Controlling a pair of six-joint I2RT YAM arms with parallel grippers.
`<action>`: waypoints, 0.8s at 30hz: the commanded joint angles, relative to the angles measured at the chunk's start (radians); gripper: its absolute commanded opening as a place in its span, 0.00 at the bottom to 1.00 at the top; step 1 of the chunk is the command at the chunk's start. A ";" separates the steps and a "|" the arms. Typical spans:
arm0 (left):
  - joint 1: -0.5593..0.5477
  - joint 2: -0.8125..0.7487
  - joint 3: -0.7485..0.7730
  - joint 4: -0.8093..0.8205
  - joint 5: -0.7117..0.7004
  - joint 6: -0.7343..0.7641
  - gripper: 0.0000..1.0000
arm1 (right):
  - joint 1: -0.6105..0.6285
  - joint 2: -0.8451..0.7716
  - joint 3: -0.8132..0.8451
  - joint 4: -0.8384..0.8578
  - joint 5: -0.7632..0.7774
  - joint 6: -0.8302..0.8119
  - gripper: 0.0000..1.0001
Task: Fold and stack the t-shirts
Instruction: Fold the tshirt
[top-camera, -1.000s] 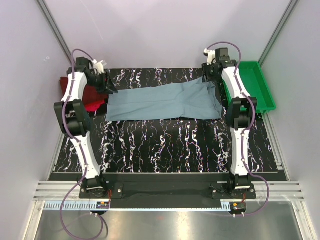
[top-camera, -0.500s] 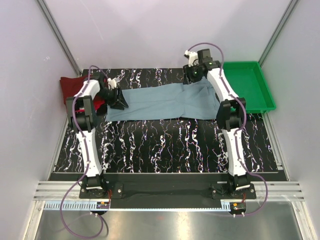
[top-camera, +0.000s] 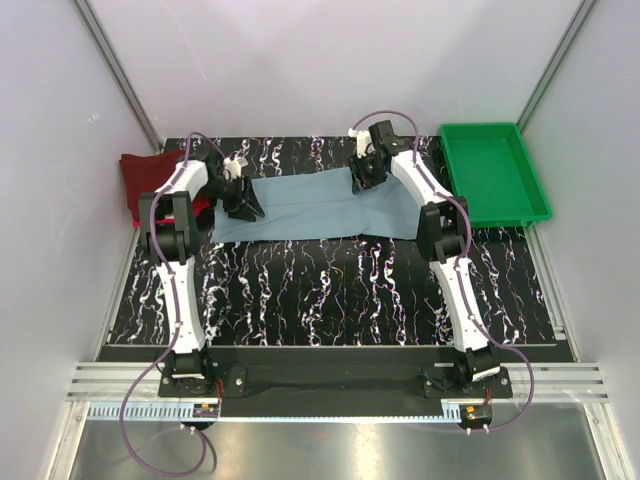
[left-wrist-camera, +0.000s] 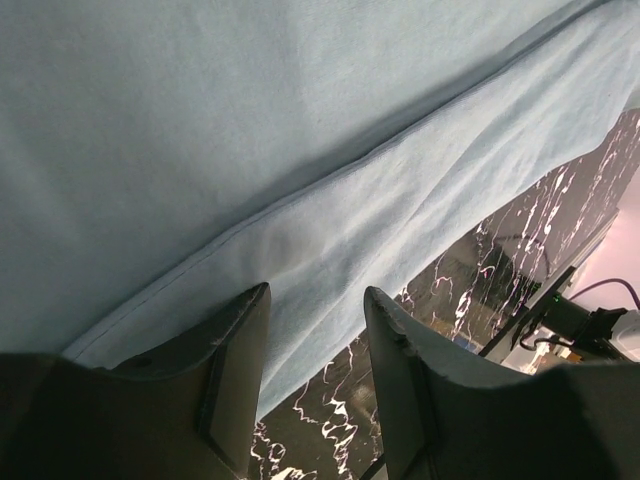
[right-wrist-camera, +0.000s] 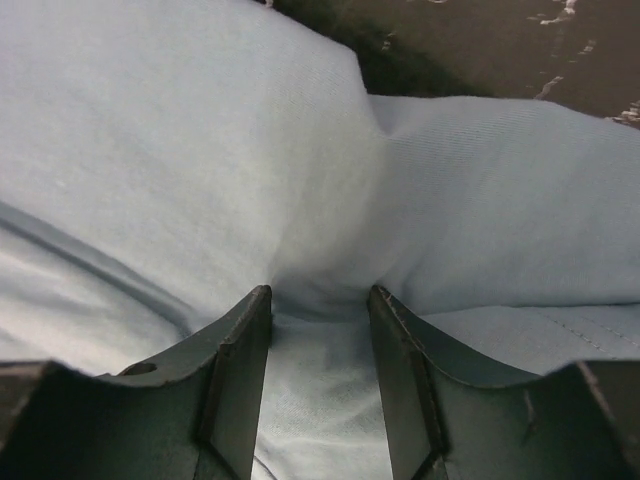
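The grey-blue t-shirt (top-camera: 320, 205) lies spread across the back of the table. My left gripper (top-camera: 243, 200) hangs over its left end. In the left wrist view the left gripper (left-wrist-camera: 316, 292) is open above the shirt's hem (left-wrist-camera: 300, 250), with cloth and table showing between the jaws. My right gripper (top-camera: 365, 175) sits at the shirt's back edge. In the right wrist view the right gripper (right-wrist-camera: 320, 290) is open, with its fingers (right-wrist-camera: 240, 360) pressed into the cloth (right-wrist-camera: 200, 150), which bunches between them. A maroon t-shirt (top-camera: 145, 172) and a bit of a red one (top-camera: 204, 207) lie at the far left.
A green tray (top-camera: 495, 175) stands at the back right corner. The black marbled tabletop (top-camera: 330, 290) stretches in front of the shirt. Grey walls close in on the left, back and right.
Both arms have swung inward. The left gripper moved right onto the shirt's left end. The right gripper moved left from the back right corner to the shirt's back edge.
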 joint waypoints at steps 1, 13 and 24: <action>-0.005 -0.027 -0.003 0.025 0.037 -0.013 0.47 | 0.003 -0.035 -0.002 0.022 0.140 -0.018 0.52; -0.008 0.004 0.020 0.045 0.052 -0.052 0.47 | 0.005 -0.225 -0.215 0.018 0.274 -0.074 0.51; -0.006 0.030 0.035 0.054 0.055 -0.062 0.47 | 0.005 -0.242 -0.180 0.103 0.417 -0.153 0.52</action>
